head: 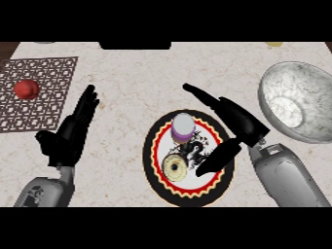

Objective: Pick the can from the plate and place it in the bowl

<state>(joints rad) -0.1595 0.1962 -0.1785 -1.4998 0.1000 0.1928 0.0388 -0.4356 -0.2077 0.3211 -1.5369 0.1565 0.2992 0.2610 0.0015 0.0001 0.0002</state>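
The can (183, 127) stands upright on the upper part of the plate (156, 182), which sits at lower centre of the frame; a small ring-shaped item, perhaps a donut (175, 166), lies just below it on the same plate. The right hand (234, 125) hovers just right of the can, fingers (201, 96) straight and spread toward the upper left, thumb (215, 158) pointing down over the plate's right side, grasping nothing. The grasp looks not yet made. To do it well, the hand should probably slide left so the can stands between thumb and fingers, then close around its side without nudging the donut. The bowl (306, 99) waits at the right of the frame, near the plate, so the carry is short. The left hand (73, 131) rests at the left, released, fingers up. A red ball (26, 89) sits on a patterned mat (46, 68) at upper left of the counter (125, 73).
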